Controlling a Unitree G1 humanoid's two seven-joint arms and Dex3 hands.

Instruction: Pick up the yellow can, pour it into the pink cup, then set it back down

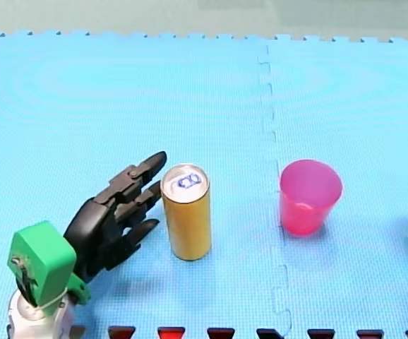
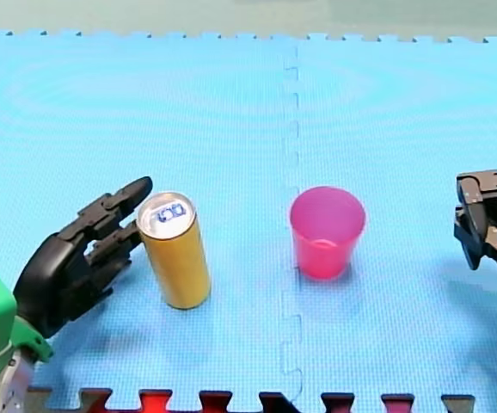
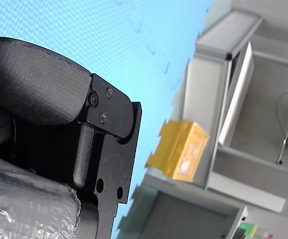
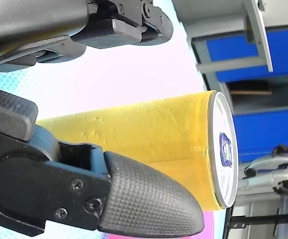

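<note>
Near the front edge of the mat, left of its seam (image 1: 271,106), the yellow can (image 1: 186,222) stands upright with its tab end up. My left hand (image 1: 116,219) is just beside it on the can's left. Its fingers (image 1: 144,173) reach up by the rim, apart and not clamped. The second wrist view shows the can lying between the thumb pad (image 4: 149,199) and the upper fingers, with a gap on the upper side.

I judge this to be the reach-and-grasp step, with nothing lifted yet. Next I need to close the fingers firmly around the can's middle, lift it straight up, then carry it right across the seam.

The pink cup (image 1: 308,198) stands upright just right of the seam, well apart from the can. My right hand (image 2: 487,219) is at the mat's right edge, touching nothing; I cannot tell its state.

The blue foam mat (image 1: 190,92) is made of interlocking tiles, with red tabs (image 1: 171,332) along the front edge. Past it, the wrist views show grey shelving (image 3: 204,94), a yellow box (image 3: 181,152) and blue panels (image 4: 283,50).
</note>
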